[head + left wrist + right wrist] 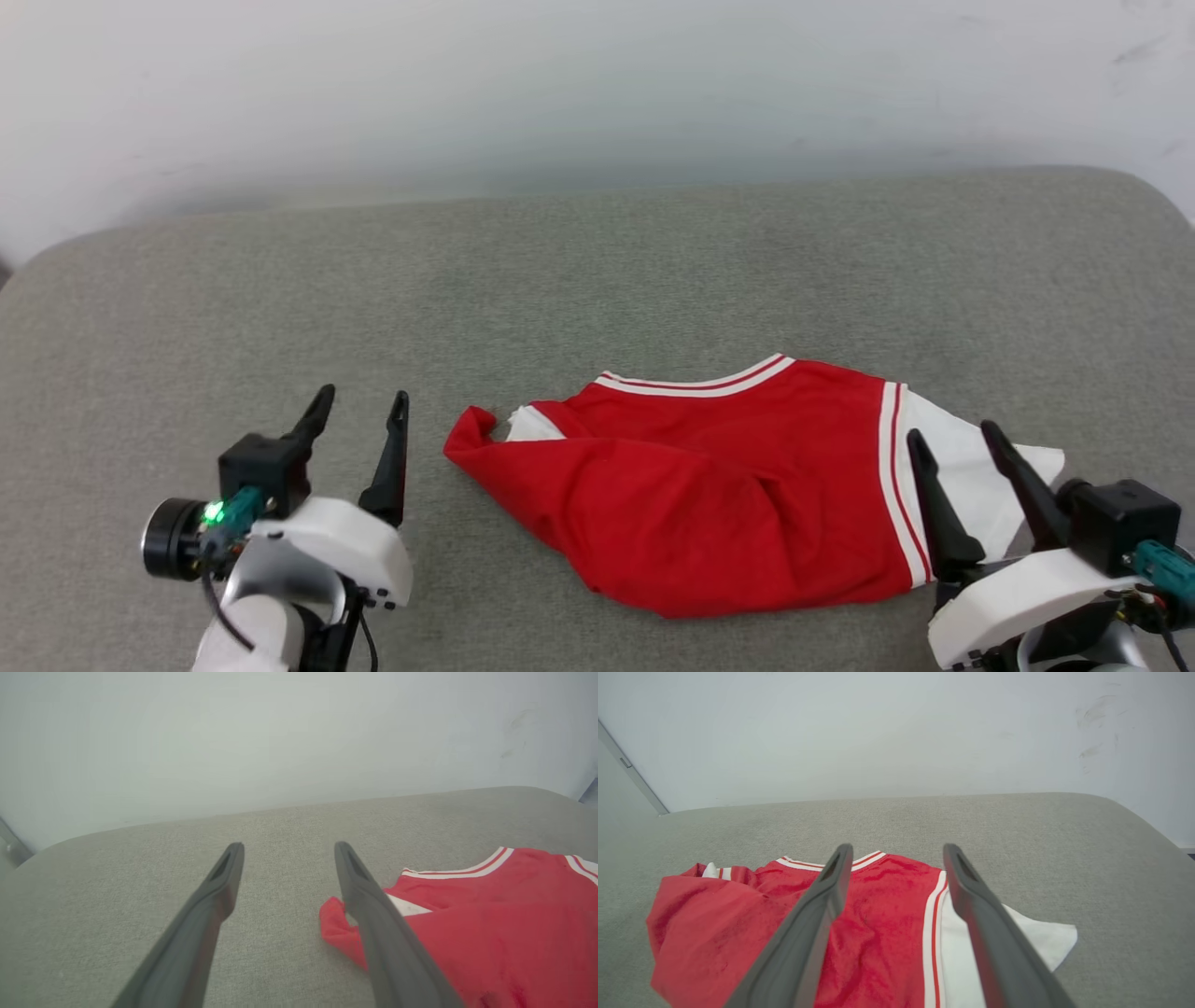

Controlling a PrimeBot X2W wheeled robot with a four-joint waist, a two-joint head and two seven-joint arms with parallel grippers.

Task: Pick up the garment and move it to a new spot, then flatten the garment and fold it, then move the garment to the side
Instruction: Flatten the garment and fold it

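The garment (pixel 728 485), a red T-shirt with a white sleeve and striped trim, lies crumpled on the grey cushion (pixel 597 280), right of centre. Its collar edge faces the wall. My left gripper (pixel 359 403) stands open just left of the shirt's left tip, holding nothing; the left wrist view has the garment (pixel 504 924) beside the right finger. My right gripper (pixel 952 439) is open above the shirt's white sleeve, apart from the cloth. In the right wrist view the garment (pixel 878 933) lies under and between the open fingers (pixel 822 914).
A pale wall (pixel 597 84) rises directly behind the cushion's far edge. The cushion's rounded corners fall away at far left and far right. Bare grey fabric stretches left of and beyond the shirt.
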